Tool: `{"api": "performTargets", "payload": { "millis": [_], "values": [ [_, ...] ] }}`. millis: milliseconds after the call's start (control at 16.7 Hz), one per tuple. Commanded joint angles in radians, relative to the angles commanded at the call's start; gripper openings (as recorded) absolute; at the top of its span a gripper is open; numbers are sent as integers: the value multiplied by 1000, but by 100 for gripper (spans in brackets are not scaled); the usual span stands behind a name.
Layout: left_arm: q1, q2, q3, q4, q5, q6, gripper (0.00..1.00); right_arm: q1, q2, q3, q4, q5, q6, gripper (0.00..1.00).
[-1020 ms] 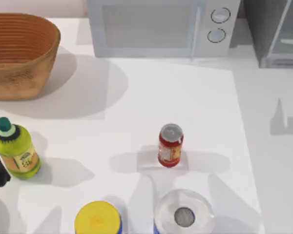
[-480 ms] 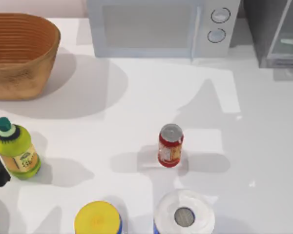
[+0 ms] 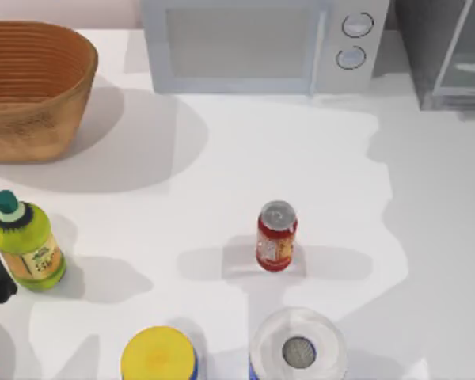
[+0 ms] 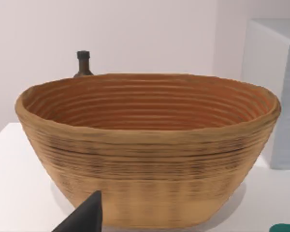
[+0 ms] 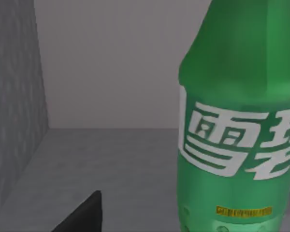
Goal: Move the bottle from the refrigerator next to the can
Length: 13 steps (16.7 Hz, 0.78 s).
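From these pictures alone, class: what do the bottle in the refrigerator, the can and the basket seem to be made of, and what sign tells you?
Bottle: likely glossy translucent green plastic; light passes through it, and it has a green printed label.
Can: probably metal; silvery top, red printed wrap.
Basket: looks like woven wicker or coiled fibre; matte brown, ridged in rings.

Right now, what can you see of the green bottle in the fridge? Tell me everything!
The bottle is bright green, see-through plastic, with a green label printed with big white characters and a small yellow strip lower down. It stands upright on the grey floor of the refrigerator, with a plain pale wall behind it. Its cap and base are out of frame. A dark fingertip of the right gripper sits in the foreground, apart from the bottle. Nothing is seen touching it.
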Motion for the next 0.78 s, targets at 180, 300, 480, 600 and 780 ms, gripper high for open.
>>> {"api": "performTargets", "payload": {
  "millis": [180, 300, 480, 600, 780],
  "values": [
    [0, 0, 0, 0, 0, 0, 100, -1, 6, 3, 4, 0, 0, 100],
    [0, 0, 0, 0, 0, 0, 100, 5, 4, -1, 1, 1, 0, 100],
    [0, 0, 0, 0, 0, 0, 100, 6, 24, 38, -15, 5, 0, 100],
    [0, 0, 0, 0, 0, 0, 100, 9, 57, 102, -44, 10, -1, 100],
    [0, 0, 0, 0, 0, 0, 100, 17, 114, 214, -98, 18, -1, 100]
  ]
}}
